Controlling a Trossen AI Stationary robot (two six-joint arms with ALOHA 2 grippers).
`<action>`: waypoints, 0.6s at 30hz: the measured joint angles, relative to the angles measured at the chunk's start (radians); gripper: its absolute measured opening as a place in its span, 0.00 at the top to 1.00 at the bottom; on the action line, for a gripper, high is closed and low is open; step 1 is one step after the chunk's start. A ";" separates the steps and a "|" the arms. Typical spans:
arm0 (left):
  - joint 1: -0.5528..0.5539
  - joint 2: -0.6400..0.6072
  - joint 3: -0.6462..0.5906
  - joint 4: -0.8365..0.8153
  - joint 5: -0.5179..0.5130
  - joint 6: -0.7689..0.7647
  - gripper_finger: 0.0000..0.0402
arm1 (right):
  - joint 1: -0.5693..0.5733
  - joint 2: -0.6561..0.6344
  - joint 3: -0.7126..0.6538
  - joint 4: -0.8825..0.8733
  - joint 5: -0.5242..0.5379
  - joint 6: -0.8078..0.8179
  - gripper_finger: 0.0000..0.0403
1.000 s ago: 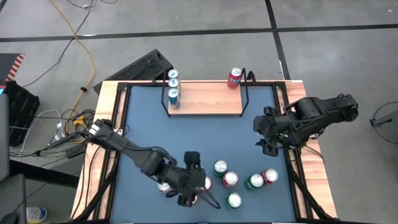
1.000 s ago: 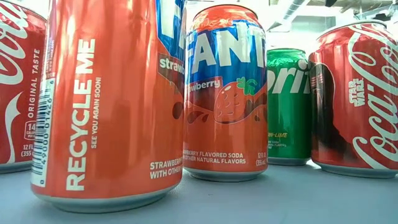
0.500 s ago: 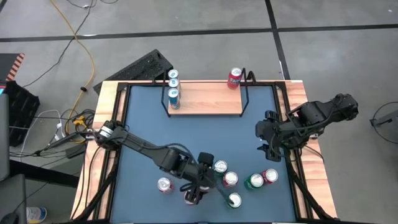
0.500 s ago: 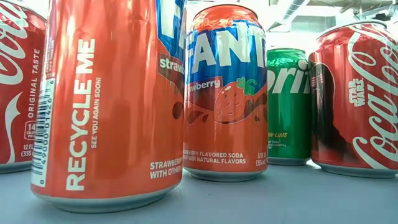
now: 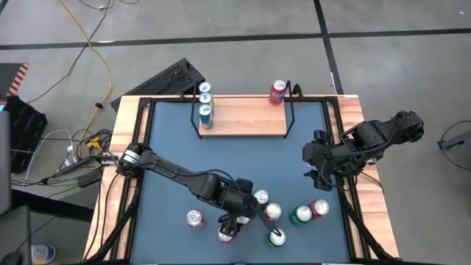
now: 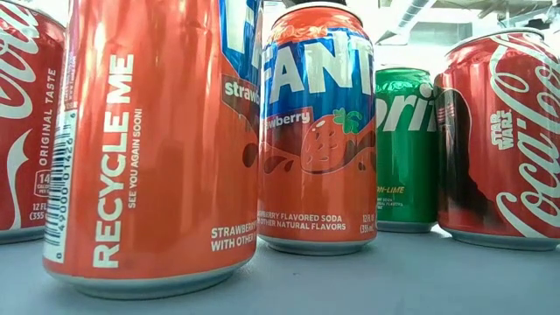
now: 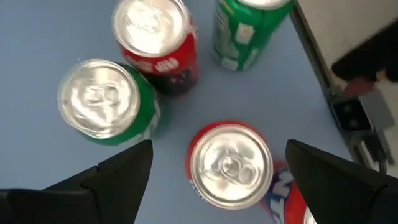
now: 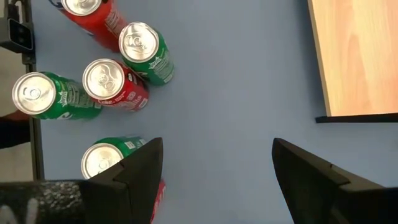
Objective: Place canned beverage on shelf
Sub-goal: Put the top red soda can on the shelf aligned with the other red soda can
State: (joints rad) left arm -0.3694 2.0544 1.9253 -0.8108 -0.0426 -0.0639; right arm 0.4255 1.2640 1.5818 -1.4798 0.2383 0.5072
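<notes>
- The left gripper (image 5: 246, 210) hangs over the cluster of loose cans at the near part of the blue table (image 5: 176, 154), its fingers (image 7: 112, 180) spread wide and closed on nothing.
- In the left wrist view a red-and-blue Fanta can (image 7: 231, 165) stands upright directly between the two spread fingers, apart from both of them.
- Just beyond it stand a green can (image 7: 102, 99), a red Coca-Cola can (image 7: 155, 31) and a second green can (image 7: 242, 28), all upright.
- The shelf (image 5: 243, 115) lies at the far side of the table, well apart from the left gripper, with blue-topped cans (image 5: 205, 103) lined up at its left end and a red can (image 5: 277, 92) at its far edge near the right wire frame.
- The right gripper (image 5: 315, 165) hovers near the right rim of the table, between the shelf and the loose cans, fingers (image 8: 311, 174) parted and empty.
- The low view shows only cans close up: an orange Fanta can (image 6: 157, 140) nearest, another Fanta (image 6: 317, 131), a Sprite (image 6: 404, 149) and Coca-Cola cans (image 6: 503, 140).
</notes>
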 joint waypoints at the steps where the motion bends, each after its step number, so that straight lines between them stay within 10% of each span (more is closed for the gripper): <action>1: -0.004 0.001 0.001 -0.003 -0.011 -0.019 0.12 | 0.000 0.000 0.000 0.000 0.001 0.000 0.29; 18: -0.036 0.027 -0.001 -0.045 -0.048 -0.064 0.12 | 0.000 0.000 0.000 0.001 0.027 0.001 0.29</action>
State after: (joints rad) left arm -0.4049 2.0811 1.9244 -0.8557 -0.0901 -0.1281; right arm 0.4252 1.2640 1.5818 -1.4785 0.2649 0.5083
